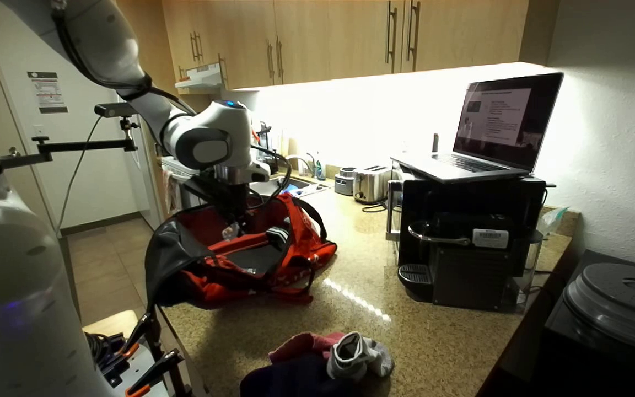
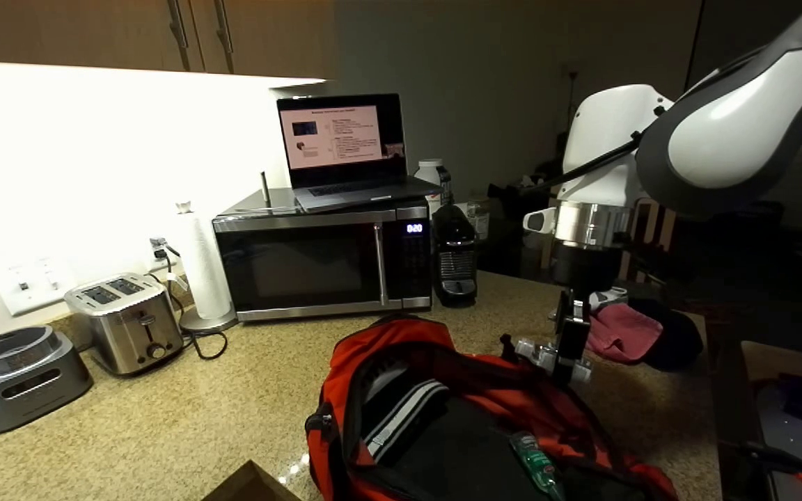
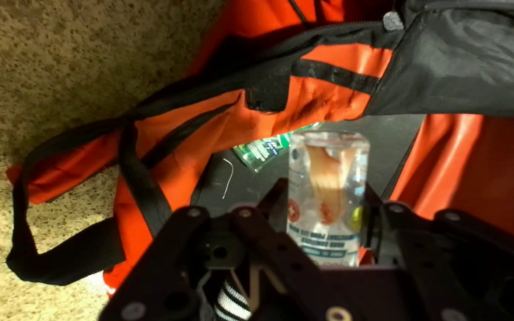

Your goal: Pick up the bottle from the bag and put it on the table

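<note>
The large red bag (image 1: pixel 309 248) with black trim lies open on the speckled tan table (image 1: pixel 405 336); it also shows in an exterior view (image 2: pixel 380 341). My gripper (image 3: pixel 324 200) is shut on a clear bottle (image 3: pixel 326 178) with printed labels, its fingers at both sides. In an exterior view the gripper (image 2: pixel 569 362) and bottle (image 2: pixel 546 356) are near the height of the bag's rim. In an exterior view the bottle (image 1: pixel 231 231) shows at the bag's mouth. A green-labelled bottle (image 2: pixel 537 463) lies in the bag; the wrist view shows it partly hidden (image 3: pixel 261 151).
A striped black-and-white item (image 2: pixel 404 417) lies in the bag. A shoe-like grey item (image 1: pixel 356 358) on red and dark cloth lies beside the bag. A microwave (image 2: pixel 317 268) with a laptop (image 2: pixel 345 146), a coffee machine (image 1: pixel 469 264) and a toaster (image 2: pixel 129 323) stand on the table.
</note>
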Motion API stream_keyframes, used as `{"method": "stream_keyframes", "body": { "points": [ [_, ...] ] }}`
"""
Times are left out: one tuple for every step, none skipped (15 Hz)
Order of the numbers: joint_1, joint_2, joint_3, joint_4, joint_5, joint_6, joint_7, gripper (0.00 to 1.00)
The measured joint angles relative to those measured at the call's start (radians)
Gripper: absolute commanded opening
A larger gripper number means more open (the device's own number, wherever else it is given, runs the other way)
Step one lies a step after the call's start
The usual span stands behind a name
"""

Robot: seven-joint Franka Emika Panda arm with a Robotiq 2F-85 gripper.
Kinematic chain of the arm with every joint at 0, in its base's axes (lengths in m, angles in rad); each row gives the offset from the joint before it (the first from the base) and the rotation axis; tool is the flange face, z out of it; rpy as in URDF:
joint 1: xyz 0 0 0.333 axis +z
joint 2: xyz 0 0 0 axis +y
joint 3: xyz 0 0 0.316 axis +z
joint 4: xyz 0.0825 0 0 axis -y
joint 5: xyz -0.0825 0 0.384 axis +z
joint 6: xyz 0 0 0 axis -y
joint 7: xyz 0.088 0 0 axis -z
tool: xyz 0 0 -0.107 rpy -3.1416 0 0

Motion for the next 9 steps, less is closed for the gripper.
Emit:
{"method": "stream_keyframes", "body": {
  "points": [
    [0.000,0.000,-0.006,-0.001,0.000,0.000,0.000,0.13],
    [0.000,0.000,-0.012,-0.001,0.000,0.000,0.000,0.12],
    [0.000,0.000,-0.017,-0.002,0.000,0.000,0.001,0.33],
    [-0.001,0.000,-0.023,-0.003,0.000,0.000,0.002,0.33],
    [-0.001,0.000,-0.026,-0.004,0.000,0.000,0.003,0.33],
    [-0.001,0.000,-0.029,-0.004,0.000,0.000,0.003,0.33],
    [-0.001,0.000,-0.029,-0.004,0.000,0.000,0.004,0.33],
    [-0.001,0.000,-0.029,-0.004,0.000,0.000,0.004,0.33],
    [-0.001,0.000,-0.029,-0.004,0.000,0.000,0.004,0.33]
  ]
}}
